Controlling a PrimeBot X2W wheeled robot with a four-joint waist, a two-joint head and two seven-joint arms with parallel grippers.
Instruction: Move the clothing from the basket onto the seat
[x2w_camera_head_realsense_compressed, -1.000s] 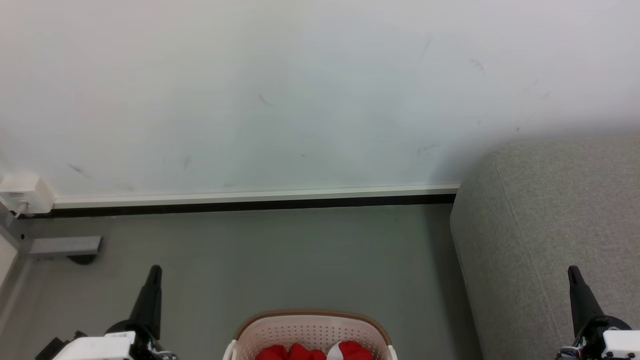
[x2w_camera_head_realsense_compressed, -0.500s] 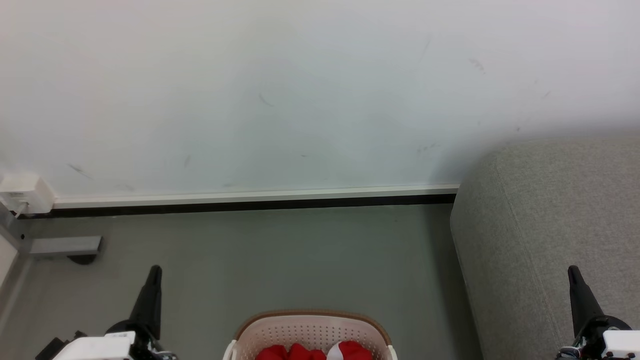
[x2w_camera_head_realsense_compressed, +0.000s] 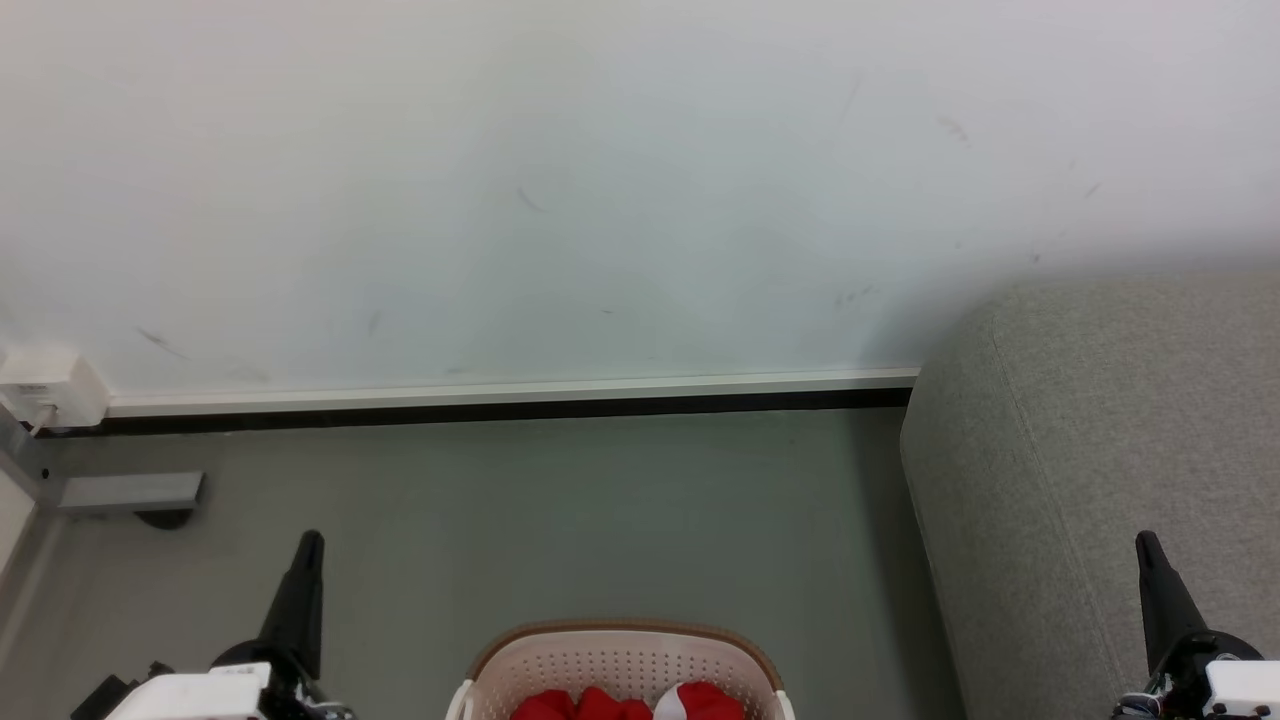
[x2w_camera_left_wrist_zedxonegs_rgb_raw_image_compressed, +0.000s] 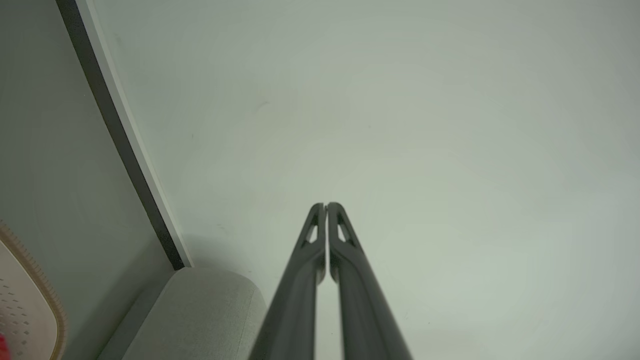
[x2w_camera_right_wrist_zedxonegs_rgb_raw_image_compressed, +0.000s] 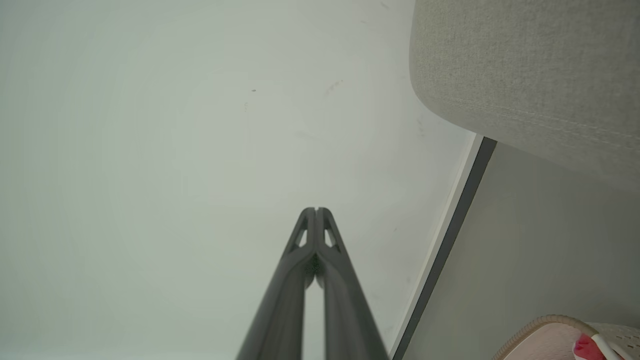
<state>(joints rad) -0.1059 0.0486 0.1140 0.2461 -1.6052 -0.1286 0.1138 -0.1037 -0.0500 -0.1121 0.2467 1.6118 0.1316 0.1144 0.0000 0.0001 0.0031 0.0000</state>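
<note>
I find my left hand (x2w_camera_head_realsense_compressed: 309, 548) at the lower left of the head view, its two long dark fingers pressed together tip to tip and holding nothing. The left wrist view confirms the tips touching, aimed at the pale wall (x2w_camera_head_realsense_compressed: 600, 200). My right hand (x2w_camera_head_realsense_compressed: 1147, 548) stands at the lower right, likewise closed and empty, seen against the large grey fabric-upholstered seat (x2w_camera_head_realsense_compressed: 1100, 440). The oval cream-white perforated plastic basket (x2w_camera_head_realsense_compressed: 620, 660) with a brown woven-look rim sits on the grey floor (x2w_camera_head_realsense_compressed: 600, 500) between the two hands, touched by neither. The bright red fabric clothing (x2w_camera_head_realsense_compressed: 585, 706), with a white panel showing at its right, lies bunched inside the basket. The seat stands to the right of the basket, apart from it, its far end near the white skirting board (x2w_camera_head_realsense_compressed: 500, 385).
</note>
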